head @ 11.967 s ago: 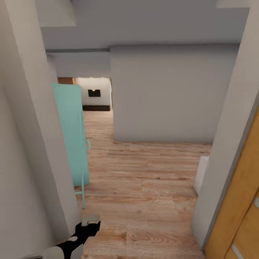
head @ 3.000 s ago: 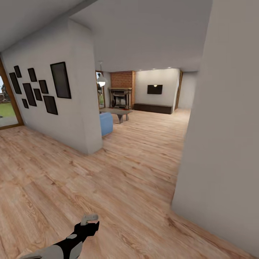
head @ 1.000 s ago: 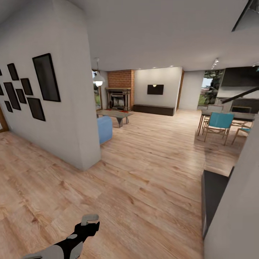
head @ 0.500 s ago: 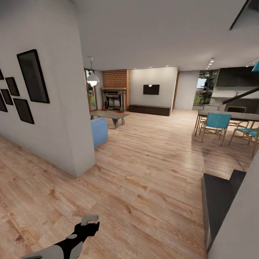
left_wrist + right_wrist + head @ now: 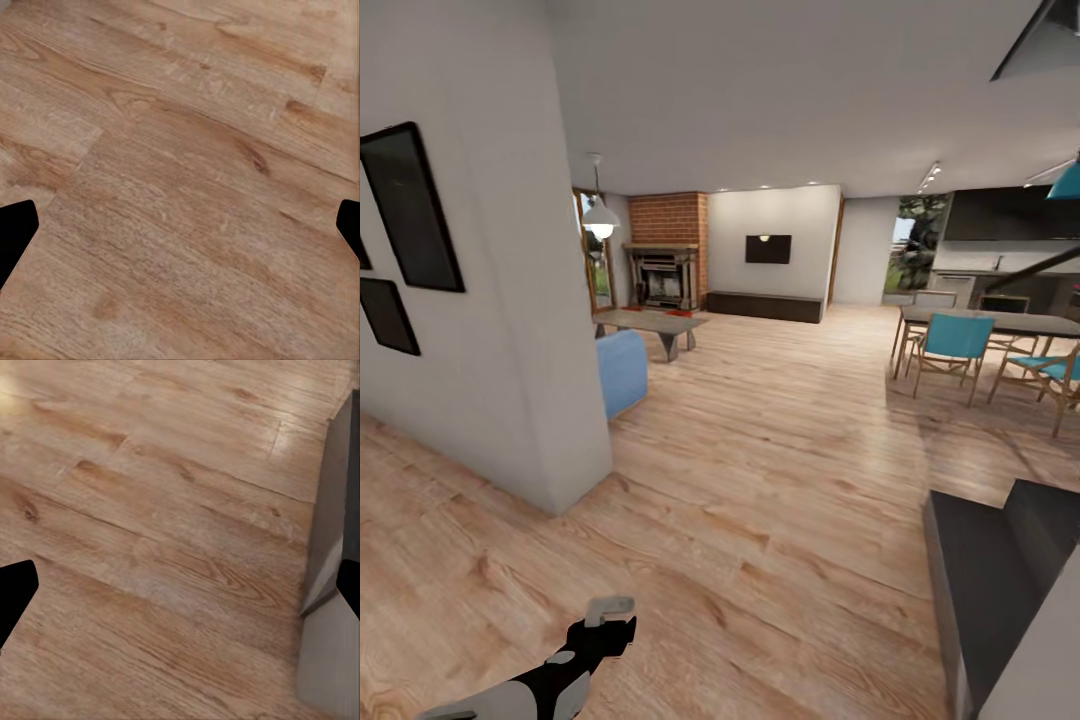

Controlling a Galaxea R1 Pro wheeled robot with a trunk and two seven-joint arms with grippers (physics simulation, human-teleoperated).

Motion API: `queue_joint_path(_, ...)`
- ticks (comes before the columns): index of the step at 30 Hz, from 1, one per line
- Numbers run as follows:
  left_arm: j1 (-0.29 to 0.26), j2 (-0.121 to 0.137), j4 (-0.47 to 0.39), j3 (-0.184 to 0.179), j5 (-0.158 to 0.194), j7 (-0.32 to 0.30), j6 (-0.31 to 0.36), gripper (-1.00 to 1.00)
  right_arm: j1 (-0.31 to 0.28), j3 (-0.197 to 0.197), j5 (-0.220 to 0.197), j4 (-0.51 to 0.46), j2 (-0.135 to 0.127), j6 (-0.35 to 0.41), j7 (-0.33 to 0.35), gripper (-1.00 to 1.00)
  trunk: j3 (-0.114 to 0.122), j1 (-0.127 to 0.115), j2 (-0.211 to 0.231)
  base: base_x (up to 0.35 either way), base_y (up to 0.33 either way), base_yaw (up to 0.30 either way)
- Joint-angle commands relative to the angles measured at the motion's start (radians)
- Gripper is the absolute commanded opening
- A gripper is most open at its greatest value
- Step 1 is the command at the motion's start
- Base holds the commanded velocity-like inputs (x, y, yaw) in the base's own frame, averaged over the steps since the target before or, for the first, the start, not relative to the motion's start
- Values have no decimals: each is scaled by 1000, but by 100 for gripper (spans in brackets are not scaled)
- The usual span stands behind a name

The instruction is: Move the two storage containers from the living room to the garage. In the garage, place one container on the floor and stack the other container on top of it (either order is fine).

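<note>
The two storage containers and the garage are out of view. The living room [image 5: 760,400] opens ahead, with light wood planks, a red brick fireplace [image 5: 664,262] and a blue sofa [image 5: 622,370]. My left gripper [image 5: 608,612] hangs low over the planks at the bottom left of the head view. In the left wrist view the left gripper [image 5: 180,229] is open, its black fingertips [image 5: 16,231] far apart over bare planks. The right gripper [image 5: 181,589] is open too, holding nothing, above planks beside a grey wall base [image 5: 334,585].
A white wall corner [image 5: 550,380] with black picture frames juts in at the left. A low coffee table [image 5: 650,322] stands before the fireplace. A dining table with teal chairs [image 5: 952,345] is at the right. A dark low unit [image 5: 980,560] sits near right.
The whole view has shifted: the camera left a narrow corridor, passed the picture wall and now faces the open living room and dining area. The left arm holds the same pose.
</note>
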Motion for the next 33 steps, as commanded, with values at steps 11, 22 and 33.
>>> queue_joint_path(11, -2, -2, 4, 9, -10, -1, -7, 100, 0, 1, 3, -1, 0, -1, -4, 100, -1, 1, 0, 322, 117, -8)
queue_joint_path(22, -2, -3, 4, 9, -10, -1, -7, 100, 0, 0, 3, -1, 0, 0, -3, 100, -1, 1, 0, 322, 117, 0)
queue_joint_path(33, -2, 0, 4, 9, -10, -1, -7, 100, 0, 1, 2, 10, 3, 1, 3, 100, -1, 1, 0, 322, 116, 0)
